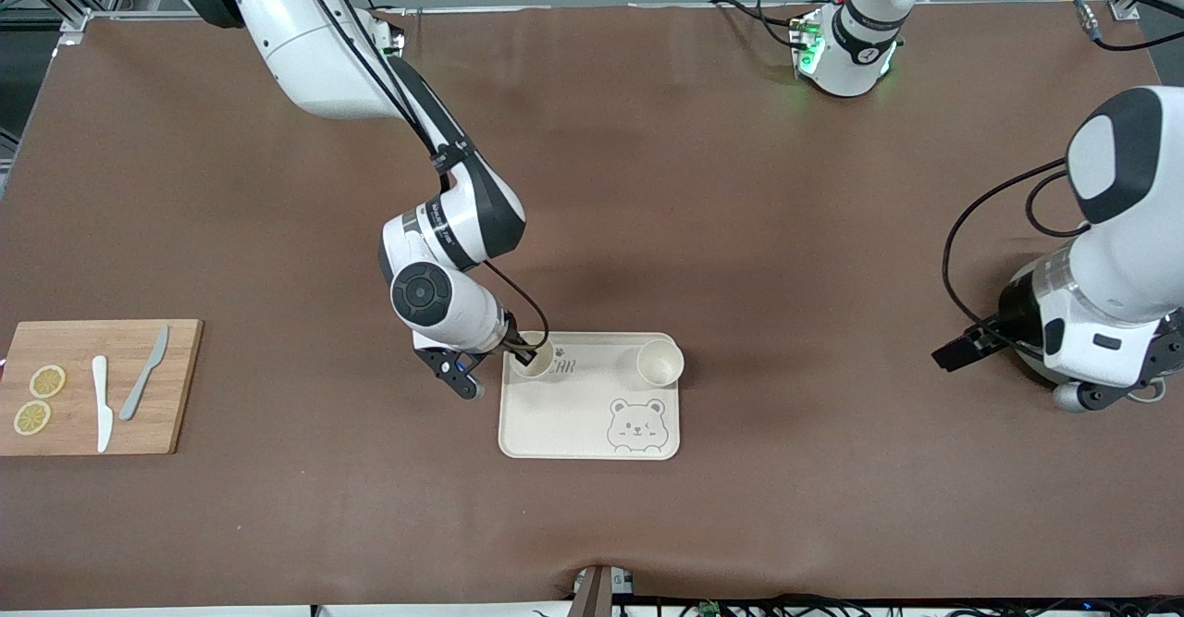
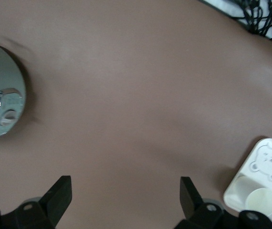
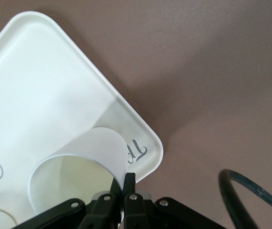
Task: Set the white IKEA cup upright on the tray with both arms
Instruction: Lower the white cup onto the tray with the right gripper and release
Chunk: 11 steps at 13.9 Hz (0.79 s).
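Observation:
A cream tray (image 1: 578, 418) with a bear drawing lies mid-table. A white cup (image 1: 532, 359) stands mouth up at the tray's corner that is toward the right arm's end and farther from the front camera. My right gripper (image 1: 522, 351) is shut on its rim. The right wrist view shows the cup (image 3: 78, 162) on the tray (image 3: 45, 86), with the gripper (image 3: 124, 178) pinching the thin wall, one finger inside and one outside. A second white cup (image 1: 659, 364) stands upright on the tray toward the left arm's end. My left gripper (image 1: 958, 353) moves open over bare table (image 2: 125, 185).
A wooden cutting board (image 1: 97, 386) at the right arm's end carries two lemon slices (image 1: 39, 399), a white knife (image 1: 102, 402) and a grey knife (image 1: 143, 373). The left wrist view shows the tray (image 2: 266, 160) and a cup (image 2: 262, 201) at its edge. Cables run along the table's edges.

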Available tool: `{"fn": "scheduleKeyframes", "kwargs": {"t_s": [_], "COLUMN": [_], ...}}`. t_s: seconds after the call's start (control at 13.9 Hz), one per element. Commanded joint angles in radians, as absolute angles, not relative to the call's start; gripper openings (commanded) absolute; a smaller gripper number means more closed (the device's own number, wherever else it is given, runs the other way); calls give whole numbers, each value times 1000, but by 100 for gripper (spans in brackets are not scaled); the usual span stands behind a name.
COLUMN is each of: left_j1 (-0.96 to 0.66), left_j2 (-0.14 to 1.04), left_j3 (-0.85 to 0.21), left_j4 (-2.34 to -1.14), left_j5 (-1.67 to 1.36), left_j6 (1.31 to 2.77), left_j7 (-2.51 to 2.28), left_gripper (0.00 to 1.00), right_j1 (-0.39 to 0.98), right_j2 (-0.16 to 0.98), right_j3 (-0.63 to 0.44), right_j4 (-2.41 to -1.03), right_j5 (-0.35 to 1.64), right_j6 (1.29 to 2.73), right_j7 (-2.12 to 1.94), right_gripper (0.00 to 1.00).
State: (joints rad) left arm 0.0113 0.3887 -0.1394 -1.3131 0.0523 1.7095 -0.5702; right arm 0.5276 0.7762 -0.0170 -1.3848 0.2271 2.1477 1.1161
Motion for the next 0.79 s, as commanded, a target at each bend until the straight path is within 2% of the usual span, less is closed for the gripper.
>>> {"fn": "scheduleKeyframes", "kwargs": {"t_s": [0.0,0.14,0.22,0.29,0.5,0.72], "left_j1": [32,58,70,72,75,78], "left_j2": [322,298,279,259,223,207], "left_j3": [-143,-149,-147,-147,-147,-144], "left_j4": [-1347,-1357,-1365,-1376,-1381,-1381], "left_j5": [92,92,92,92,92,92], "left_j6": [1648,1609,1602,1594,1549,1522], "left_j7": [-499,-454,-430,-411,-381,-338], "left_gripper": [100,100,100,100,100,100], "right_j1": [535,534,534,534,526,502], "right_j2": [811,813,813,813,795,781], "right_j3": [-20,-20,-20,-20,-20,-23], "right_j4": [-1351,-1353,-1354,-1355,-1348,-1275], "right_j5": [245,245,245,242,236,236], "right_j6": [2172,2172,2171,2171,2134,1976], "right_j7": [1135,1134,1135,1125,1115,1114], "right_gripper": [0,25,69,100,100,100]}}
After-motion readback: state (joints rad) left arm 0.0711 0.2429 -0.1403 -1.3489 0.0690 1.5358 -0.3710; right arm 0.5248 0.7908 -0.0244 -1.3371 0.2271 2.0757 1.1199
